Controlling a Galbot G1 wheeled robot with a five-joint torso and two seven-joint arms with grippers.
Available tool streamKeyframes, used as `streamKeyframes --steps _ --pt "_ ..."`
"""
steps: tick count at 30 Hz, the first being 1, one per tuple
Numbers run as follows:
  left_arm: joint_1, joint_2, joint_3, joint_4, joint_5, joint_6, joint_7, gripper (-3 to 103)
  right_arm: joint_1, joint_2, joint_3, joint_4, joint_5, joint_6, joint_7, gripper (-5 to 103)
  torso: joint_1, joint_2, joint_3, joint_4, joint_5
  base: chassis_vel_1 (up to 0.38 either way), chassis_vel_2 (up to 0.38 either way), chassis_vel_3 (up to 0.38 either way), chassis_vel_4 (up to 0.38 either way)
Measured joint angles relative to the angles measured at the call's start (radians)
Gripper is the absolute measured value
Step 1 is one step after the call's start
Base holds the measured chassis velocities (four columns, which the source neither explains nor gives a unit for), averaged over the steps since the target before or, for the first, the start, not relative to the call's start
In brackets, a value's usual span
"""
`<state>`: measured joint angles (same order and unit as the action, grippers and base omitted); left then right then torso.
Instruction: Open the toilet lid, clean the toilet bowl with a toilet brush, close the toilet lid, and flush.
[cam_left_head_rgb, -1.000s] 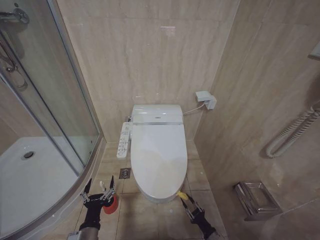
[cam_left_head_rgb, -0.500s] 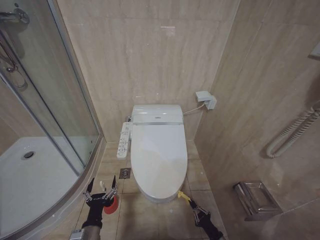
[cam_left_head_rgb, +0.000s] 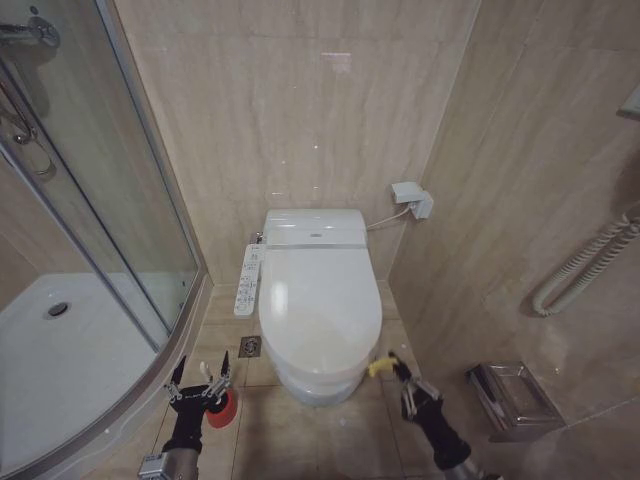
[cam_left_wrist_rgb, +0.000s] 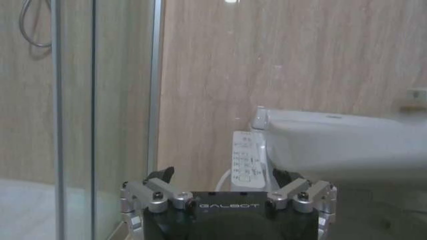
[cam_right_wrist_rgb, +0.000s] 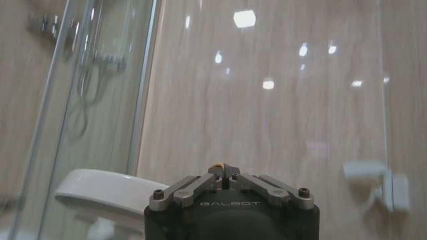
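Note:
The glossy white toilet lid (cam_left_head_rgb: 320, 305) is tilted, its front edge lifted a little off the toilet below it. My right gripper (cam_left_head_rgb: 394, 367) is at the lid's front right, shut on the small yellow strap (cam_left_head_rgb: 378, 367). In the right wrist view the right gripper (cam_right_wrist_rgb: 222, 172) pinches the yellow strap (cam_right_wrist_rgb: 216, 166), with the lid (cam_right_wrist_rgb: 107, 191) beyond it. My left gripper (cam_left_head_rgb: 200, 383) hovers open over the floor left of the toilet, just above a red holder (cam_left_head_rgb: 224, 409). The left gripper (cam_left_wrist_rgb: 223, 181) is empty. The toilet bowl is hidden under the lid. The toilet brush is in the red holder.
A curved glass shower enclosure (cam_left_head_rgb: 120, 250) stands on the left. A control panel (cam_left_head_rgb: 247, 281) juts from the toilet's left side, near a floor drain (cam_left_head_rgb: 250, 346). The tiled right wall is close, carrying a paper holder (cam_left_head_rgb: 512, 398), a hose (cam_left_head_rgb: 585, 262) and a socket (cam_left_head_rgb: 412, 197).
My right gripper has swung right and upward with the yellow strap, and the lid's front edge has risen off the toilet. The left gripper has stayed put.

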<state>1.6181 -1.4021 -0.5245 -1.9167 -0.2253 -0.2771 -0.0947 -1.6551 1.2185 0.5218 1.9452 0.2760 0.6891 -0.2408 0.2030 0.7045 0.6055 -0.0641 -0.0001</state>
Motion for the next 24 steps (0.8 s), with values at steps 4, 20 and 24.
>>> streamKeyframes --steps 4,20,24 --pt "-0.002 0.003 -0.01 0.014 0.001 0.0 0.0 100 0.038 -0.03 0.025 0.11 0.058 -0.062 0.02 1 0.0 0.0 0.0 0.0002 -0.0001 0.0 0.0 0.0 0.0" --pt "0.018 -0.026 -0.047 0.073 0.046 -0.005 -0.002 100 0.461 -0.246 0.013 0.061 0.365 -0.287 0.083 1 0.0 0.0 0.0 0.0003 0.0 0.0 0.0 0.0 0.0" --pt "0.032 -0.033 -0.065 0.074 0.053 -0.01 -0.003 100 0.616 -0.273 -0.05 -0.069 0.4 -0.294 0.081 1 0.0 0.0 0.0 0.0004 0.0 0.0 0.0 0.0 0.0"
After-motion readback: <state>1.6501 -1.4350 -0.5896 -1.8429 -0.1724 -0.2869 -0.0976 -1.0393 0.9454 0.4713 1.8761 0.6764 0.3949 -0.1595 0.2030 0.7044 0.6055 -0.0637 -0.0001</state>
